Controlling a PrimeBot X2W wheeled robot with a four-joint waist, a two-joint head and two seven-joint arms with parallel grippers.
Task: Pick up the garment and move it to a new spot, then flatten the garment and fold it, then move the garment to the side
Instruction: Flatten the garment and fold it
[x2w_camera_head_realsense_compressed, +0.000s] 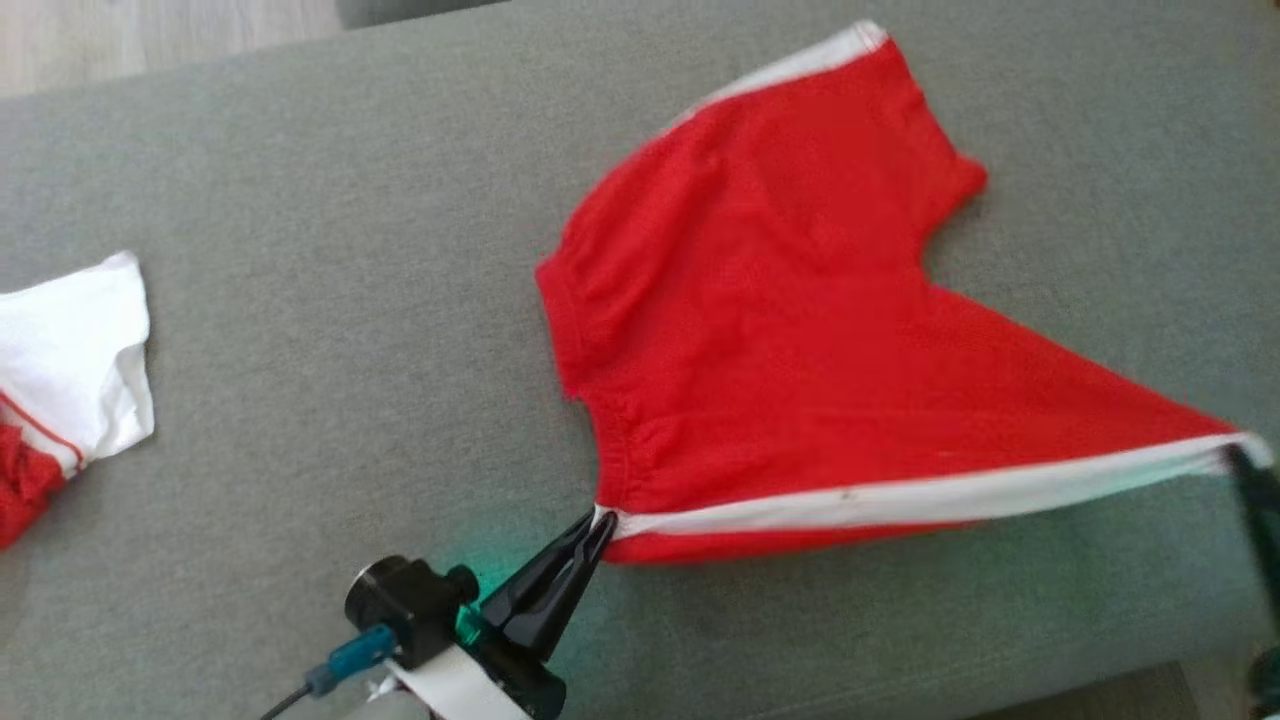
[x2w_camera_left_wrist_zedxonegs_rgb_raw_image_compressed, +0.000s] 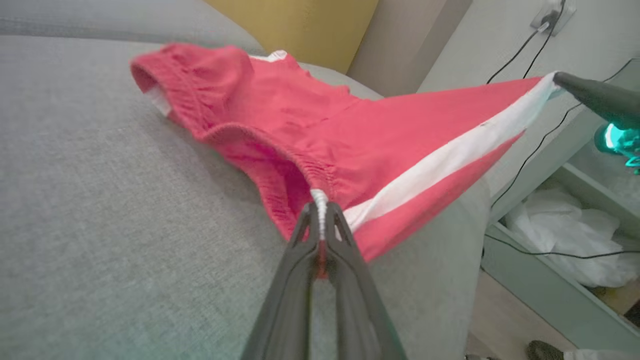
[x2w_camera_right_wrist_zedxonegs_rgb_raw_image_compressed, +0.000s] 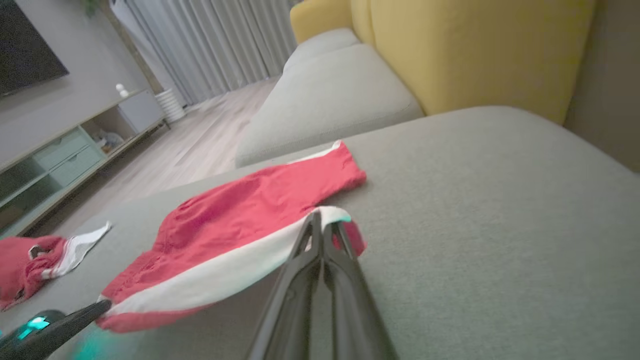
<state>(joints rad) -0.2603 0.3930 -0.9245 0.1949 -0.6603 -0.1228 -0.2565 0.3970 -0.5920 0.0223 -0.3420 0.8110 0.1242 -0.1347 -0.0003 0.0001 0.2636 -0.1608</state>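
Observation:
A pair of red shorts (x2w_camera_head_realsense_compressed: 780, 330) with a white side stripe lies spread on the grey sofa cushion (x2w_camera_head_realsense_compressed: 350, 300), its near edge lifted and stretched taut. My left gripper (x2w_camera_head_realsense_compressed: 598, 527) is shut on the waistband end of the white stripe, seen close up in the left wrist view (x2w_camera_left_wrist_zedxonegs_rgb_raw_image_compressed: 320, 220). My right gripper (x2w_camera_head_realsense_compressed: 1238, 458) is shut on the leg-hem end of the stripe at the right edge; the right wrist view shows its fingers pinching the white hem (x2w_camera_right_wrist_zedxonegs_rgb_raw_image_compressed: 322, 222). The shorts (x2w_camera_right_wrist_zedxonegs_rgb_raw_image_compressed: 240, 225) are stretched taut between the two grips, their far leg resting on the cushion.
A second red and white garment (x2w_camera_head_realsense_compressed: 60, 370) lies bunched at the cushion's left edge. A yellow sofa back (x2w_camera_right_wrist_zedxonegs_rgb_raw_image_compressed: 475, 50) and another grey cushion (x2w_camera_right_wrist_zedxonegs_rgb_raw_image_compressed: 330, 100) stand beyond. A pale shelf unit (x2w_camera_left_wrist_zedxonegs_rgb_raw_image_compressed: 560, 240) with white cloth and cables sits past the cushion's right edge.

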